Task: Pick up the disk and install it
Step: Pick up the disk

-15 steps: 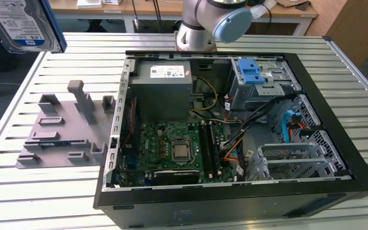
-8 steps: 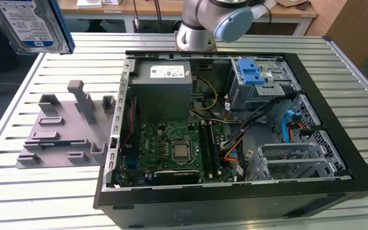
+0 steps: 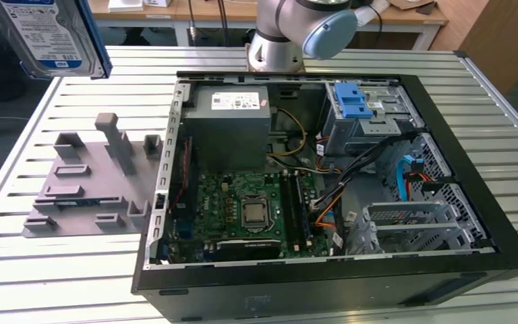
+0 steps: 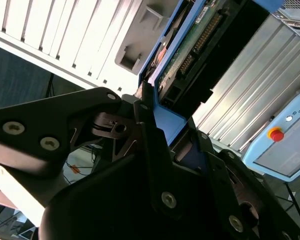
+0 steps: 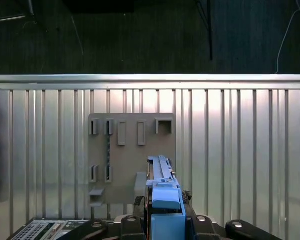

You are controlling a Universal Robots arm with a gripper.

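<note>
The disk hangs high in the air at the exterior view's upper left, above the table's far corner; its white-and-blue label faces that camera. In the second wrist view its green circuit board and a blue carrier rail show, and my gripper is shut on it with black fingers pressed to its sides. In the first wrist view the disk stands edge-on over the grey fixture plate, held by the gripper.
An open computer case lies on the slatted metal table, with a grey power supply box, motherboard and a drive cage with blue tabs. The grey fixture plate lies left of the case. The arm's base stands behind.
</note>
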